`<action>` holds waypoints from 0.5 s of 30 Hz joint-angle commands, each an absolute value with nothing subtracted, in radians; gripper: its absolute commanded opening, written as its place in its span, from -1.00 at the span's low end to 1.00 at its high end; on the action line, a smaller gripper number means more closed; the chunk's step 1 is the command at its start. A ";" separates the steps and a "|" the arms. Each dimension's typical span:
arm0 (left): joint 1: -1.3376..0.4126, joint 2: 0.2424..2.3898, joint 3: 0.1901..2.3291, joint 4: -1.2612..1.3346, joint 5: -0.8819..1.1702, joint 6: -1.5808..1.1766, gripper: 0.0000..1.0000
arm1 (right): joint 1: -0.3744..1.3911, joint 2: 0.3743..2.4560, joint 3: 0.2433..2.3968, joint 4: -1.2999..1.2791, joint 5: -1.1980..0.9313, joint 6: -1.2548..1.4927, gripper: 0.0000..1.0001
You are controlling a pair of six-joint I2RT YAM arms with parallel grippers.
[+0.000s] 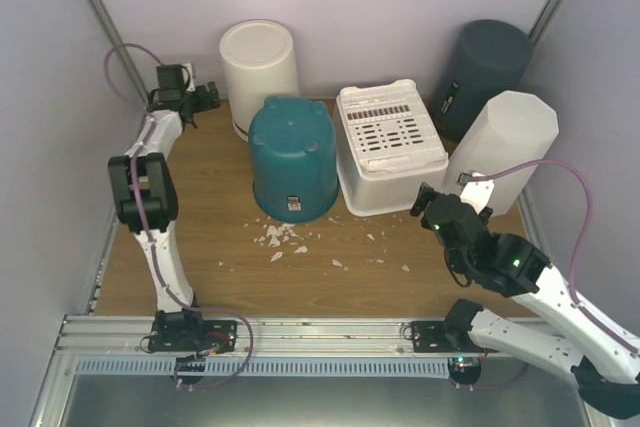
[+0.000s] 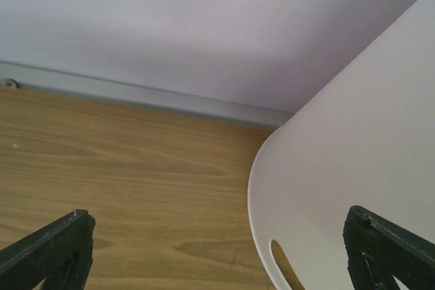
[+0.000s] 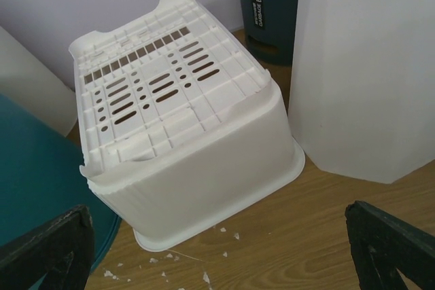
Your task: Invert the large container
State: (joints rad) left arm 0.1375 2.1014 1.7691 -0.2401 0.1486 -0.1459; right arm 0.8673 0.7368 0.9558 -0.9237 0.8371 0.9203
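Observation:
Several containers stand bottom-up on the wooden table. A tall white round bin (image 1: 258,65) is at the back left; its wall fills the right of the left wrist view (image 2: 360,154). My left gripper (image 1: 205,97) is open and empty just left of that bin (image 2: 217,256). A white slotted basket (image 1: 390,142) lies bottom-up at the centre (image 3: 183,120). My right gripper (image 1: 430,205) is open and empty, a little in front of the basket's near right corner (image 3: 217,249).
A teal bucket (image 1: 292,157) stands bottom-up left of the basket (image 3: 34,168). A white angular bin (image 1: 505,147) (image 3: 367,66) and a dark grey bin (image 1: 485,72) (image 3: 272,5) stand at the right. White chips (image 1: 280,237) litter the table in front.

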 commanded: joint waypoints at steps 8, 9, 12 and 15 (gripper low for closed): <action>0.060 2.386 2.160 -0.261 -0.002 -0.178 0.98 | 0.864 0.678 0.990 -0.958 0.905 0.918 1.00; 0.050 2.400 2.171 -0.254 -0.002 -0.174 0.98 | 0.864 0.676 0.988 -0.963 0.909 0.923 1.00; 0.019 2.435 2.192 -0.236 0.038 -0.162 0.98 | 0.864 0.672 0.982 -0.974 0.917 0.929 1.00; -0.006 2.468 2.220 -0.236 0.049 -0.161 0.98 | 0.864 0.670 0.983 -0.987 0.926 0.929 1.00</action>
State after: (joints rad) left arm 0.0513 2.4172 2.1723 -0.2775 0.0219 -0.1665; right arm 0.8673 0.6804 0.9699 -0.9535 0.8722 0.9203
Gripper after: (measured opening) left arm 0.989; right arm 0.997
